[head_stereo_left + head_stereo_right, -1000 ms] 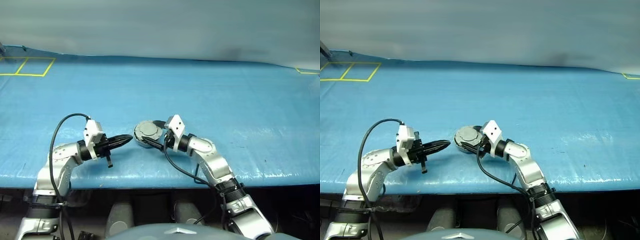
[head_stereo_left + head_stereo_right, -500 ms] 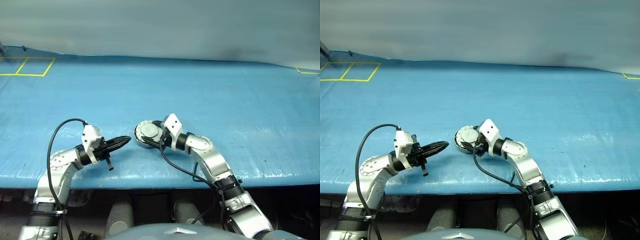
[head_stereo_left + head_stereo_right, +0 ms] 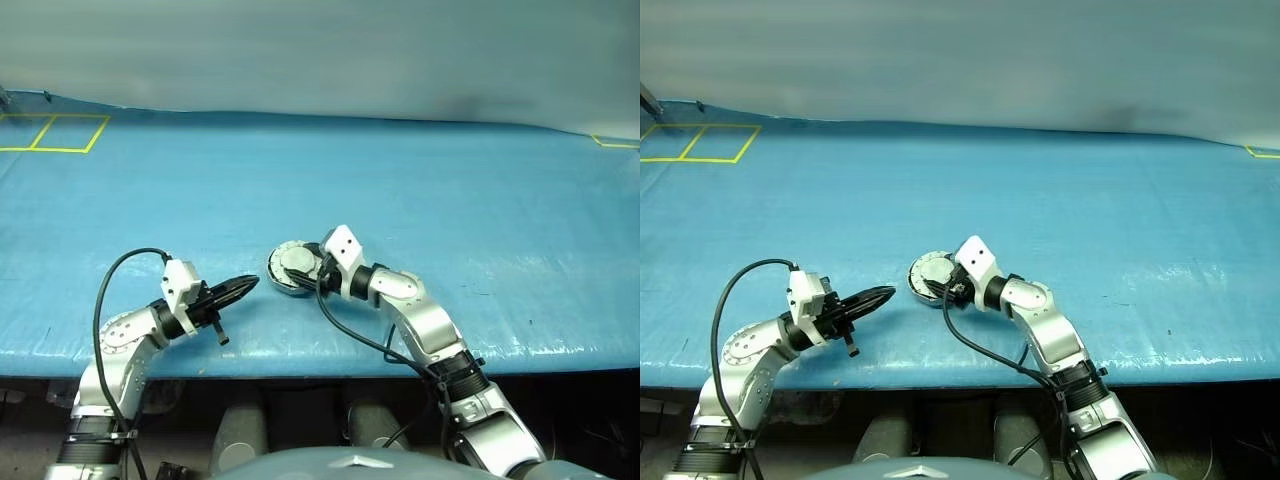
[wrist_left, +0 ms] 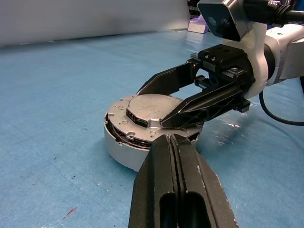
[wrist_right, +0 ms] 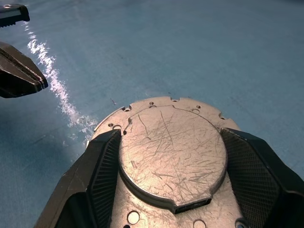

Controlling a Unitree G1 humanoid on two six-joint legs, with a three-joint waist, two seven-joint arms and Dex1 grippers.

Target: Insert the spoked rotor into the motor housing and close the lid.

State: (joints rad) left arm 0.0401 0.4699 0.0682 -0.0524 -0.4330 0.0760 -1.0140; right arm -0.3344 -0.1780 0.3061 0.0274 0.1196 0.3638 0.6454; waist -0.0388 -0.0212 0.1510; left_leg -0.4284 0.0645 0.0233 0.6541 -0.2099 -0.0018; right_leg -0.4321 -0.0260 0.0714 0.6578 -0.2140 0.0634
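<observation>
The motor housing [image 3: 289,271] is a round silver puck lying on the blue table, near the front edge. Its lid [image 5: 171,156], a scratched grey disc with a raised round plate, lies flat on top. My right gripper [image 5: 170,135] reaches over it from the right, and its fingers [image 4: 190,107] press against both sides of the raised plate. My left gripper [image 3: 250,283] is shut and empty, its tip [image 4: 171,138] a short way left of the housing wall [image 4: 121,152]. The spoked rotor is hidden.
Yellow tape squares [image 3: 55,133] mark the far left back of the blue table cover [image 3: 450,200]. The table's front edge [image 3: 300,360] runs just below both arms. A black cable [image 3: 115,290] loops off the left wrist.
The right gripper has tipped down over the lid and its fingers have drawn closer together around the raised plate. The left gripper has turned a little and stays shut.
</observation>
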